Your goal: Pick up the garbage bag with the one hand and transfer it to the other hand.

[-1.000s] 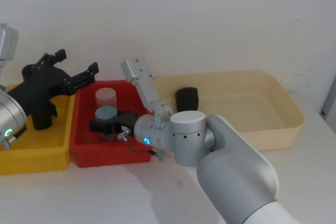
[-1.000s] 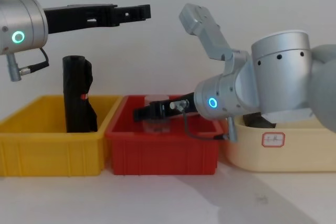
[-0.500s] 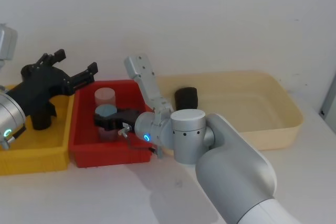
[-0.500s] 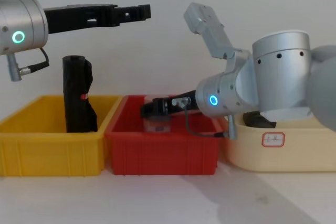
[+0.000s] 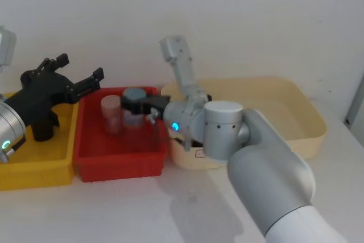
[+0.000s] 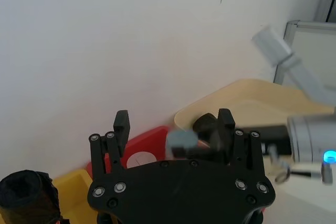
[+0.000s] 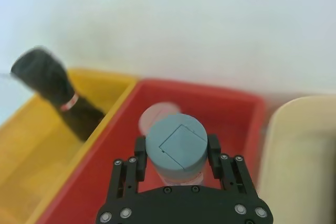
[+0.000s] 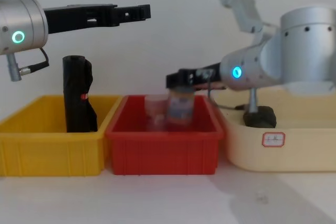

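Between the matt black plastic fingers (image 7: 139, 157) of the right gripper (image 7: 177, 157) sits a clear plastic jar with smooth grey-blue lid (image 7: 176, 144). The glossy red plastic bin (image 8: 163, 150) looks smooth; the black roll (image 8: 77, 94) seems crinkled, matt film.

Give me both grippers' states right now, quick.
Left gripper: open, holding nothing, raised above the yellow bin.
Right gripper: shut on a clear jar with a grey-blue lid, lifted over the red bin.

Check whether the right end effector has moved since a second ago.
Yes. The right end effector, shut on a blue-capped jar, has risen from low inside the red bin to above its rim, shifting toward the cream tub.
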